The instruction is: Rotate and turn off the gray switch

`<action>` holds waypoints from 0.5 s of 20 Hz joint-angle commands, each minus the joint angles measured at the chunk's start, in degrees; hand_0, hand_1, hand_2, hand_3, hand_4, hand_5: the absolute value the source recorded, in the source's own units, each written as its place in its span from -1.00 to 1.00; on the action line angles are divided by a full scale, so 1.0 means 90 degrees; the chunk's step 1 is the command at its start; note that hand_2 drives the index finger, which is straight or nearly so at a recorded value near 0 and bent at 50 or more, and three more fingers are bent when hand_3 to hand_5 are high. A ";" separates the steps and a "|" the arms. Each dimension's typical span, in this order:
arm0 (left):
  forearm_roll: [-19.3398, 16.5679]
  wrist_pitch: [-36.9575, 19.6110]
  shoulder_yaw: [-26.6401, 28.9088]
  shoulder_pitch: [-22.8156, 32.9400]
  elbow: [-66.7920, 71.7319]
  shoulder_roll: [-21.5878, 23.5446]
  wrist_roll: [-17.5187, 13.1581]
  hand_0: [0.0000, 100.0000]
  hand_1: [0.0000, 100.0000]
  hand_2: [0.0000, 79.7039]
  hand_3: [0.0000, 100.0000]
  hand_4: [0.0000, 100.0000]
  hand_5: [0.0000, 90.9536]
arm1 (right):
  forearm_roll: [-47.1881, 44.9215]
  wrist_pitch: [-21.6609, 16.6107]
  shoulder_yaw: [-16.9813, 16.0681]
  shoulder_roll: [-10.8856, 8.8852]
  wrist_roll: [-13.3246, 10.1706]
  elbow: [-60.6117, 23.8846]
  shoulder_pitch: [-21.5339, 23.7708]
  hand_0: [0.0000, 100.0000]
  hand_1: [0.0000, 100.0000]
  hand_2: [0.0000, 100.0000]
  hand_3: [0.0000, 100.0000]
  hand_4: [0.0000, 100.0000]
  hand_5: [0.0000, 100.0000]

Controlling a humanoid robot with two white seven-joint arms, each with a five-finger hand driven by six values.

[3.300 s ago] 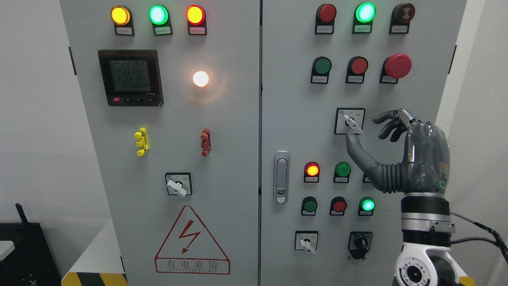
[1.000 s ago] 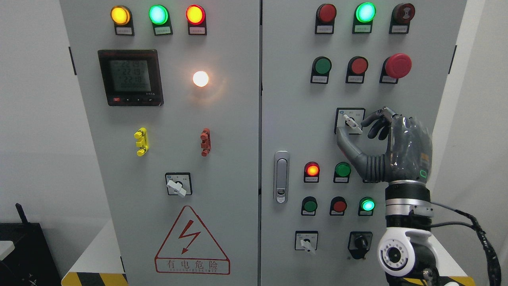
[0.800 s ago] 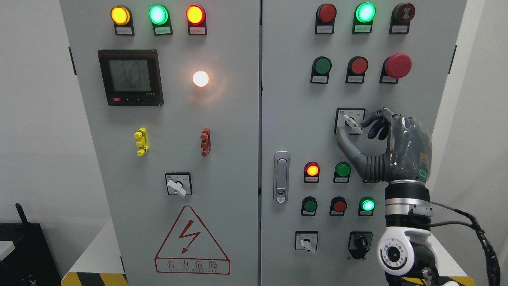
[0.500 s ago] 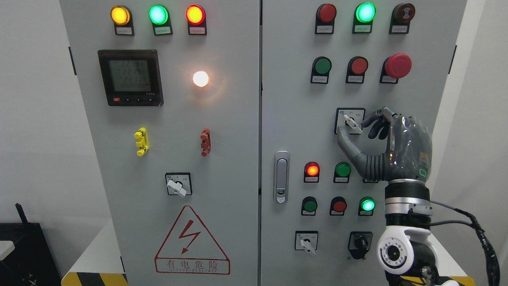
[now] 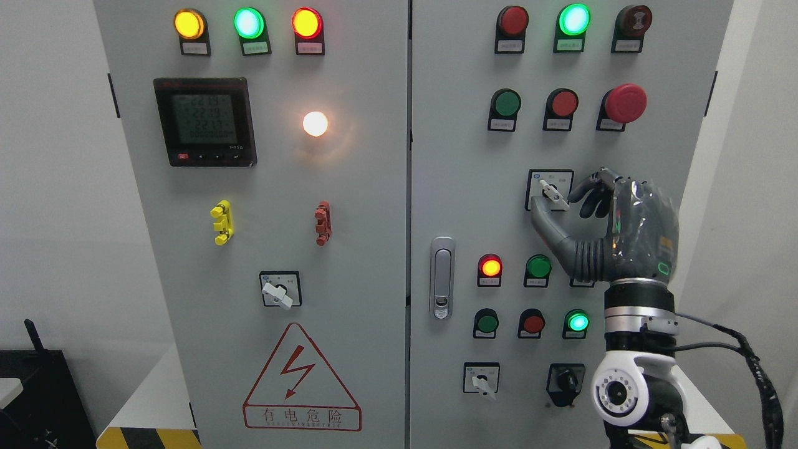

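Gray switch [image 5: 552, 192] between my thumb and fingers, its lever tilted.
It sits just left of my right robot hand [image 5: 617, 234]; the thumb reaches up beneath the lever, the curled fingers [image 5: 586, 189] are at its right end, though a firm grip I cannot confirm.

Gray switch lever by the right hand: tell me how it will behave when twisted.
The gray switch looks like a rigid lever on a panel-mounted pivot, so it should turn rather than lift or bend. Its slim, smooth blade may slip between fingertips. The right hand brackets it with thumb below and fingers beside; actual contact isn't clear.
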 commanded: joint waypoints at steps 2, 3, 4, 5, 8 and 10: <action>0.0000 -0.0005 -0.0010 0.0000 0.0088 0.0000 -0.0007 -0.76 -0.22 -1.00 -1.00 -1.00 -1.00 | 0.0003 0.0007 -0.0001 -0.0107 0.0007 0.0070 -0.0022 -0.68 -0.09 0.24 0.67 0.71 1.00; 0.0000 -0.0005 -0.0010 0.0000 0.0088 0.0000 -0.0007 -0.76 -0.22 -1.00 -1.00 -1.00 -1.00 | 0.0003 0.0007 -0.0001 -0.0107 0.0007 0.0070 -0.0022 -0.67 -0.09 0.25 0.67 0.71 1.00; 0.0000 -0.0005 -0.0010 0.0000 0.0088 0.0000 -0.0007 -0.76 -0.22 -1.00 -1.00 -1.00 -1.00 | 0.0013 0.0007 -0.0001 -0.0107 0.0007 0.0061 -0.0022 -0.66 -0.10 0.25 0.67 0.71 1.00; 0.0000 -0.0005 -0.0010 0.0000 0.0088 0.0000 -0.0007 -0.76 -0.22 -1.00 -1.00 -1.00 -1.00 | 0.0003 0.0007 -0.0001 -0.0107 0.0007 0.0061 -0.0022 -0.64 -0.10 0.26 0.67 0.72 1.00; 0.0000 -0.0005 -0.0010 0.0000 0.0088 0.0000 -0.0017 -0.76 -0.22 -1.00 -1.00 -1.00 -1.00 | 0.0003 0.0007 -0.0001 -0.0107 0.0007 0.0070 -0.0070 -0.60 -0.12 0.28 0.68 0.72 1.00; 0.0000 -0.0005 -0.0010 0.0000 0.0088 0.0000 -0.0007 -0.76 -0.22 -1.00 -1.00 -1.00 -1.00 | 0.0003 0.0007 0.0009 -0.0107 0.0007 0.0061 -0.0070 -0.59 -0.12 0.29 0.69 0.72 1.00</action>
